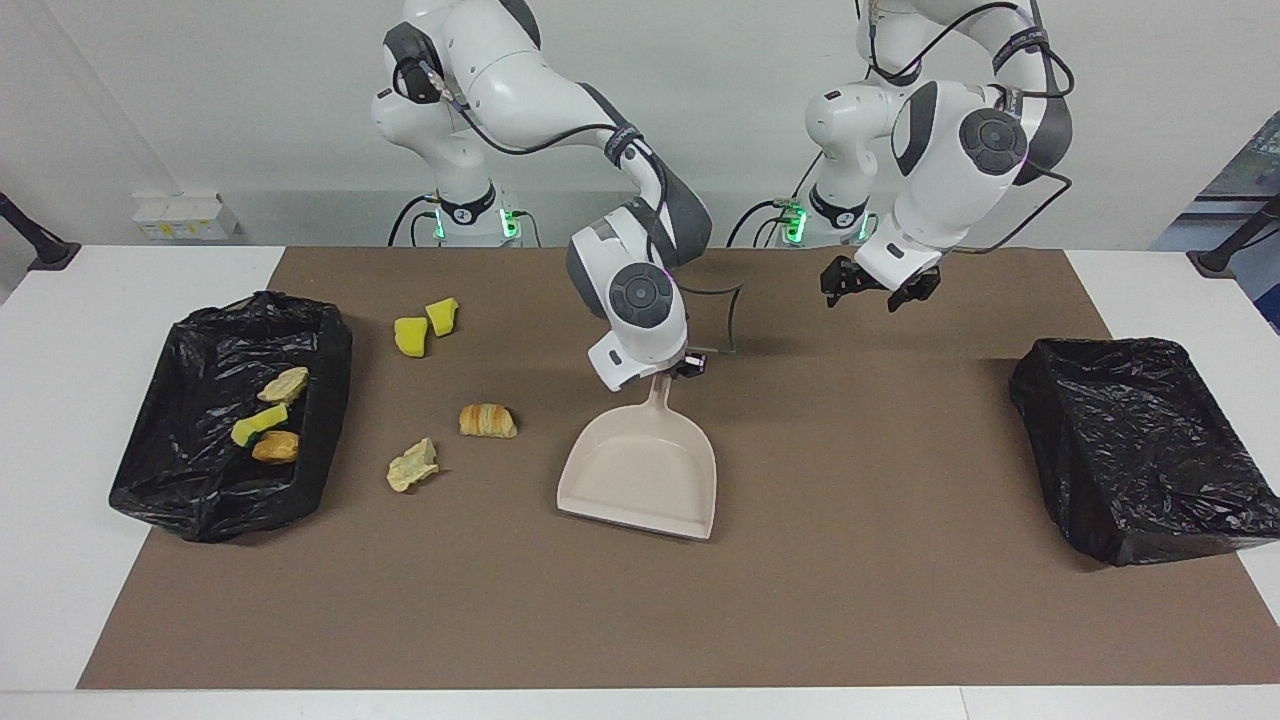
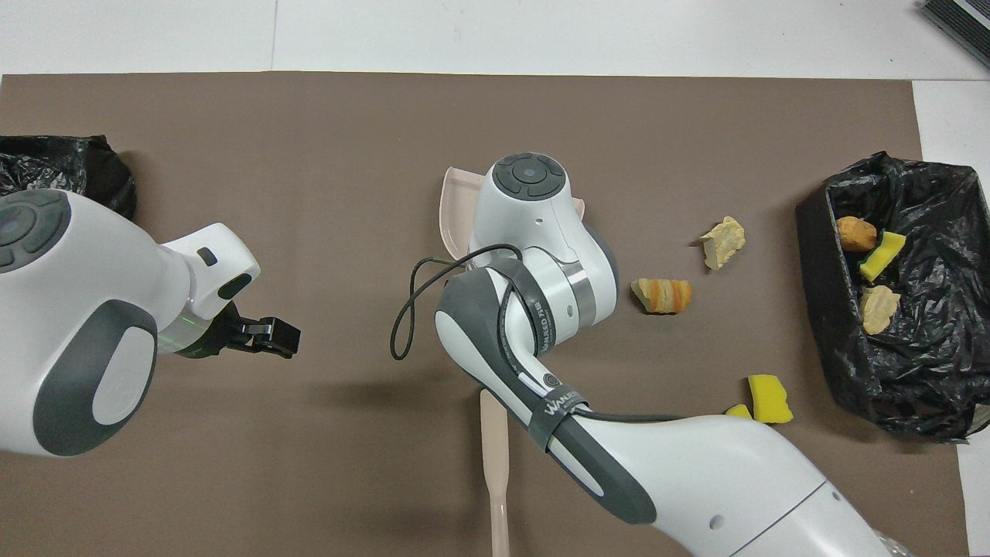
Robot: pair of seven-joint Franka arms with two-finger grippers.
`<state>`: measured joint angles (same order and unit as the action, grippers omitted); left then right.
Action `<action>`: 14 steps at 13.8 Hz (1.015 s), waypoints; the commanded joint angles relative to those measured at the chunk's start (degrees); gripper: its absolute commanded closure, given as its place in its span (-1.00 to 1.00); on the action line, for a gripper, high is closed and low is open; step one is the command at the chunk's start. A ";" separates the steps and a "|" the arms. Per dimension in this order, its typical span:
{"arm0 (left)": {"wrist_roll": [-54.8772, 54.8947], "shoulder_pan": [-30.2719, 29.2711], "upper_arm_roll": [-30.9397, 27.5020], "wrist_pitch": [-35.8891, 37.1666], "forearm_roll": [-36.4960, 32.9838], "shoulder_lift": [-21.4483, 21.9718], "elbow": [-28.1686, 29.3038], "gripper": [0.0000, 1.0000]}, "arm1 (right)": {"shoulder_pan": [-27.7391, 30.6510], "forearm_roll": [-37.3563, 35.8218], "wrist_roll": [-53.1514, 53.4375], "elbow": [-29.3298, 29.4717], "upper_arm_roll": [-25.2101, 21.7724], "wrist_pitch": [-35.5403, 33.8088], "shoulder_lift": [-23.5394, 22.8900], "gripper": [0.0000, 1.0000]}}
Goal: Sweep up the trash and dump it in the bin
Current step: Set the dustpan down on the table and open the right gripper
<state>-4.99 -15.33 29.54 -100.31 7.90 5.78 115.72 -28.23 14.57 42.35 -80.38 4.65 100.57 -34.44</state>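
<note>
While three scraps already lie in the lined bin [image 1: 235, 420] at the right arm's end, four pieces of trash [image 1: 487, 420] remain on the mat between it and the dustpan [image 1: 640, 470]. The right gripper [image 1: 682, 368] is clamped on the dustpan's handle; the left gripper [image 1: 880, 287] waits above the mat, fingers apart. Only the overhead view shows the brush handle [image 2: 495, 464], lying nearer the robots.

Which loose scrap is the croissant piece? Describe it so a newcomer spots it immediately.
Start at the bin holding scraps at the right arm's end. On the mat between it and the dustpan lies the croissant piece: golden-brown and ridged, unlike the pale crumpled scrap beside it.
</note>
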 commanded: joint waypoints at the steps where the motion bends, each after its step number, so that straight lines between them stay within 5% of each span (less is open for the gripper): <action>1: 0.86 -0.57 0.08 1.00 -0.87 0.90 -0.24 -1.00 | 0.02 0.55 0.10 5.23 0.45 -3.28 -2.48 -1.00; 6: 0.78 -0.57 0.17 0.29 -0.87 0.90 -0.06 -1.00 | 0.11 0.64 0.01 1.22 0.45 -7.05 4.70 -1.00; 10: 0.07 -0.22 0.26 -2.25 -0.87 0.72 0.03 -1.00 | -3.22 0.72 0.28 -16.07 0.45 -3.65 16.56 -1.00; 14: 0.25 -0.40 0.26 -2.26 -0.87 0.81 0.20 -1.00 | -9.72 1.16 1.24 -38.67 0.45 10.14 30.46 -1.00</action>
<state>-4.99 -15.33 29.60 -101.92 7.90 5.86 115.72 -35.63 14.58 42.40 -105.44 5.25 103.49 -13.00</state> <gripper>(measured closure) 0.000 0.000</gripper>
